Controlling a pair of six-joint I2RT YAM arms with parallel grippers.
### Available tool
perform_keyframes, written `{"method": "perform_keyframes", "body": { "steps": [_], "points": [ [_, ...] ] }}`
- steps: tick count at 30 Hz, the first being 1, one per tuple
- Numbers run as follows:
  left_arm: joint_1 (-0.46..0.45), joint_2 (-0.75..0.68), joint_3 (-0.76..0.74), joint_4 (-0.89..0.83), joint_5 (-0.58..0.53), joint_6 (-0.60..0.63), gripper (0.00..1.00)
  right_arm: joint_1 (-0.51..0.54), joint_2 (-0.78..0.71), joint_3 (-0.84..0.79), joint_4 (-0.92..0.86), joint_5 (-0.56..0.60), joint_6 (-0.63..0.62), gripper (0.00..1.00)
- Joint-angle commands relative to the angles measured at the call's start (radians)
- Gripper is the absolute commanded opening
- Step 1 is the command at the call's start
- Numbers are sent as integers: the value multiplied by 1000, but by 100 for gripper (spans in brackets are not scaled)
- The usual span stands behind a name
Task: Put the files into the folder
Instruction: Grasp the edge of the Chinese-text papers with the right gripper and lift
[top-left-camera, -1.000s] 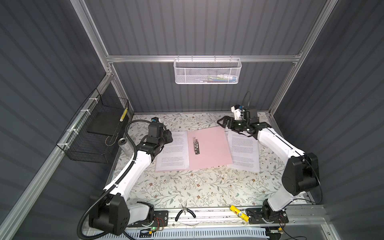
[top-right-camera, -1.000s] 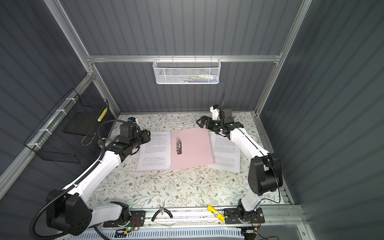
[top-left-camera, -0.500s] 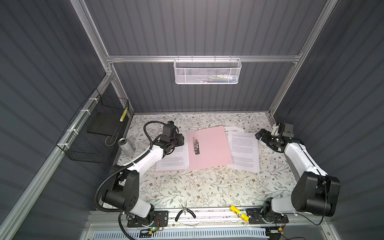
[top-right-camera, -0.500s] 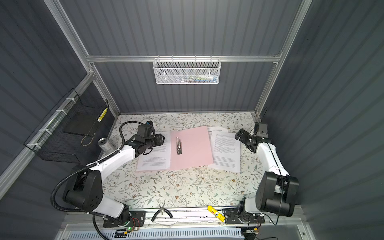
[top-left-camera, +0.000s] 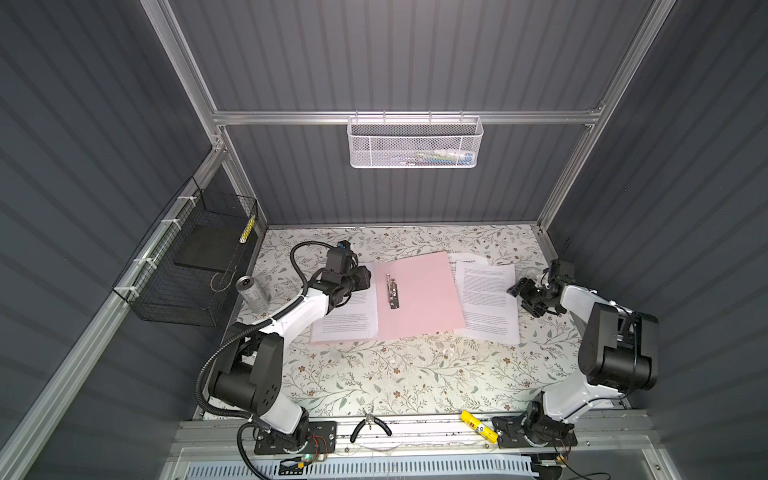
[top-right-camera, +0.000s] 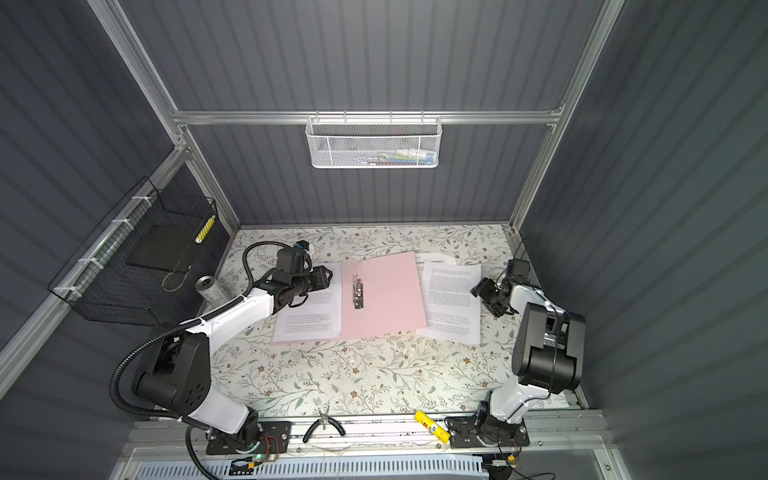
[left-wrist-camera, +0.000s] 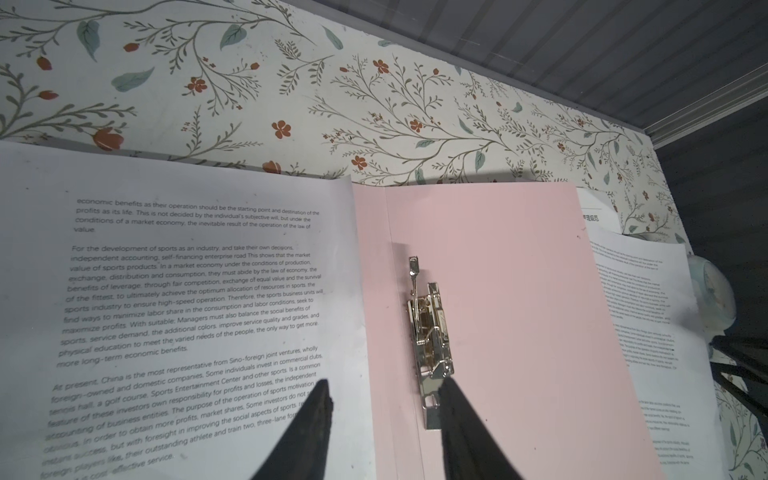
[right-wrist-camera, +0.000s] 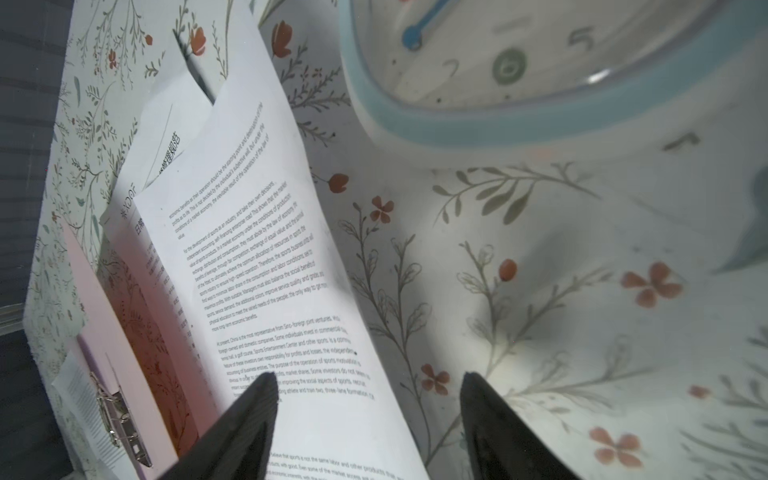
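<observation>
Handling these files (top-left-camera: 488, 303) calls for a light touch. They are thin, limp paper sheets lying flat on the table (top-left-camera: 395, 374), so they likely offer nothing to pinch from above and would sag or crease if lifted by one corner. Most lie just right of the open pink folder (top-left-camera: 419, 295), touching its edge (which lies on top I cannot tell). A single sheet (top-left-camera: 347, 320) already rests on the folder's left flap. The folder looks like stiffer card, lying flat, with its metal clip (left-wrist-camera: 430, 340) beside the spine. The right gripper (right-wrist-camera: 368, 378) has its jaws apart and empty, one finger over the stack's outer edge and the other over bare table. That free edge is, I judge, the place to take hold. The left gripper (left-wrist-camera: 382, 386) is also apart and holds nothing, hanging above the single sheet and the clip.
</observation>
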Motion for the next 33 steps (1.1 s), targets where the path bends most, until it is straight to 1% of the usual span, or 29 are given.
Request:
{"method": "perform_keyframes", "body": {
  "steps": [1,8,12,15,17,20,21,27,28,33],
  "points": [
    [2,5,0,1,-6,2,44,-7,34,2,50,-63,23,64],
    [2,23,6,7,-5,8,43,-12,64,10,74,-103,39,58],
    [2,38,11,10,1,9,43,-15,56,5,74,-104,37,45],
    [2,43,11,16,5,9,43,-15,54,2,74,-101,34,39],
    [2,43,10,20,5,9,42,-15,56,-2,81,-104,42,30],
    [2,40,7,22,6,9,42,-16,52,-14,98,-113,49,22],
    [2,38,7,19,5,10,42,-15,48,-15,99,-113,48,21],
    [0,29,13,9,-5,9,42,-14,-10,-39,97,-86,46,2],
    [2,27,13,11,-5,4,41,-13,-28,-42,93,-83,47,0],
    [2,26,31,-6,-11,-3,40,-1,-131,-44,67,-49,40,0]
  ]
}}
